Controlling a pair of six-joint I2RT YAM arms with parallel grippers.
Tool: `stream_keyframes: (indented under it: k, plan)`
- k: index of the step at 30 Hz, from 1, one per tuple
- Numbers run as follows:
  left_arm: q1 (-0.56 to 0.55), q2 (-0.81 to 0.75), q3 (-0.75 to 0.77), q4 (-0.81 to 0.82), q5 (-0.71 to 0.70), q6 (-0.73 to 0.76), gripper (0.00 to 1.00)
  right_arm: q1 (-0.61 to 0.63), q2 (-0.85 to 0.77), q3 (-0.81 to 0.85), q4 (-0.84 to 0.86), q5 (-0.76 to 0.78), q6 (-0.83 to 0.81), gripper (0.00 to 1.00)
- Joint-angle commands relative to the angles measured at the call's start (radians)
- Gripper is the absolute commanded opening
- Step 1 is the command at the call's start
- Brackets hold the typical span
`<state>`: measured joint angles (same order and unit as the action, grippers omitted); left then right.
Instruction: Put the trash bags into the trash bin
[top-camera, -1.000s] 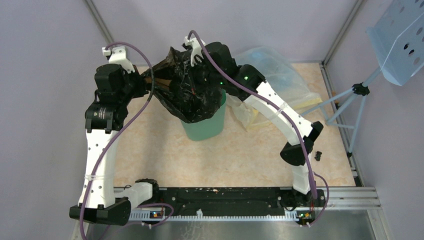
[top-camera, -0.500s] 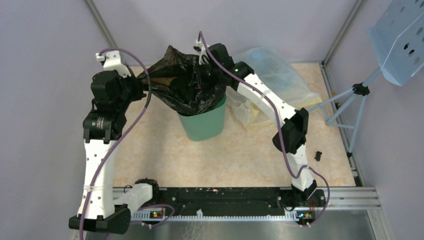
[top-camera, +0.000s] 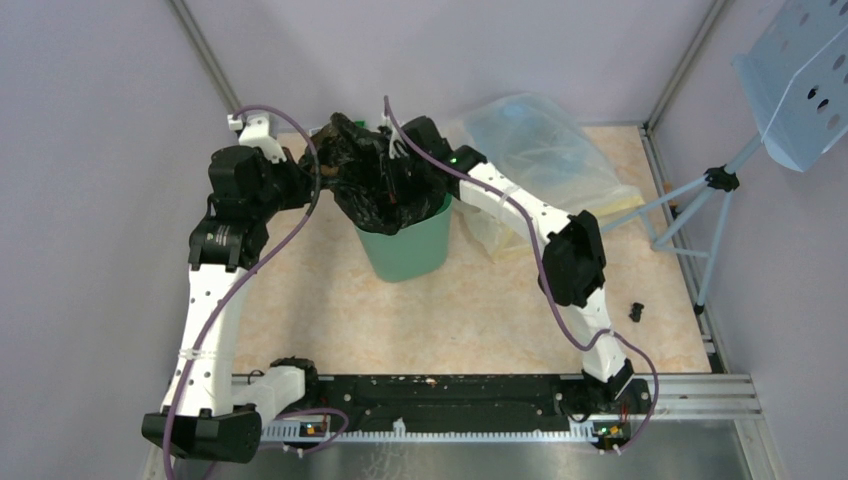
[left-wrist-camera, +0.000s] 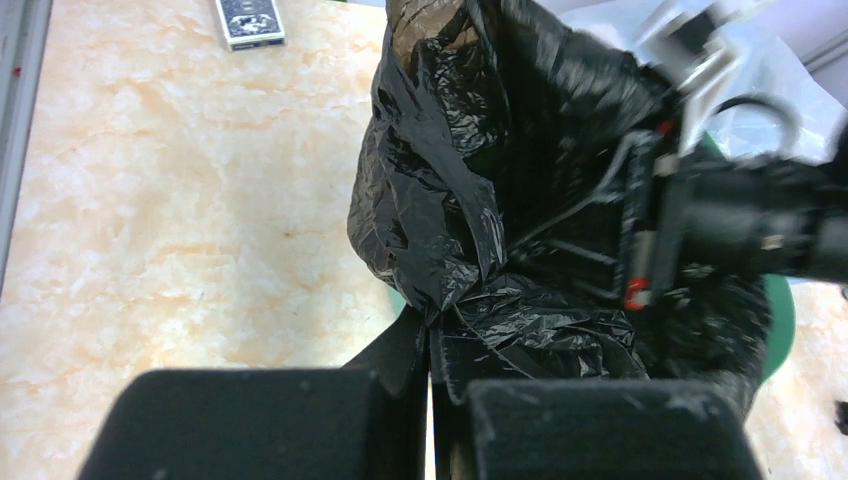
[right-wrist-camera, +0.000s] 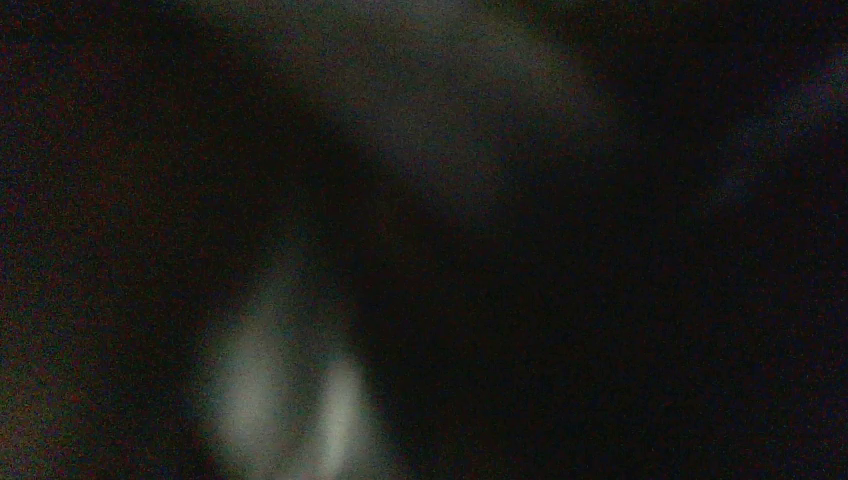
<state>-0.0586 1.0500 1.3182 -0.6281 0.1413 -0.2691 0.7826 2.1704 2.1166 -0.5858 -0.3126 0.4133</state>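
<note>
now | beige marbled table, lilac walls | left gripper pinches black bag | right gripper closed

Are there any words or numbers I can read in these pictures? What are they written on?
No text here can be read.
Small deck of cards on the marbled beige tabletop: tiny marks, too small and blurred to read.
Crinkly glossy black plastic bag: no print shows.
Mint-green plastic bin: no print shows.
Right wrist view: too dark to show anything.
</note>
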Motion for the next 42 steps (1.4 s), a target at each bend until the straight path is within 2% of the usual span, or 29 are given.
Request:
stream_keyframes:
  k: [1,5,13,16,21,30,35,42]
  plan:
    - [0.005,-0.006,-0.025,0.090,0.071,-0.017,0.00,0.032,-0.069,-0.151,0.147,-0.001,0.049,0.00]
    - [0.004,-0.012,-0.043,0.109,0.094,-0.022,0.00,0.032,-0.075,-0.157,0.136,0.031,0.044,0.00]
    - [0.005,0.002,0.015,0.087,0.067,-0.006,0.00,0.033,-0.160,0.047,-0.060,0.147,-0.044,0.00]
    - [0.005,0.010,0.066,0.051,0.037,0.008,0.00,0.031,-0.218,0.056,-0.099,0.180,-0.058,0.00]
    - [0.005,0.000,0.099,0.003,0.002,0.013,0.00,-0.007,-0.337,-0.038,-0.121,0.215,-0.044,0.00]
    - [0.005,-0.066,0.053,-0.023,0.031,0.004,0.00,-0.112,-0.551,-0.292,-0.097,0.252,-0.048,0.00]
    - [0.005,-0.076,0.041,-0.061,0.029,0.009,0.00,-0.171,-0.585,-0.368,-0.116,0.284,-0.063,0.00]
    - [0.005,-0.087,-0.040,-0.112,-0.077,0.030,0.00,-0.218,-0.592,-0.417,-0.123,0.399,-0.108,0.00]
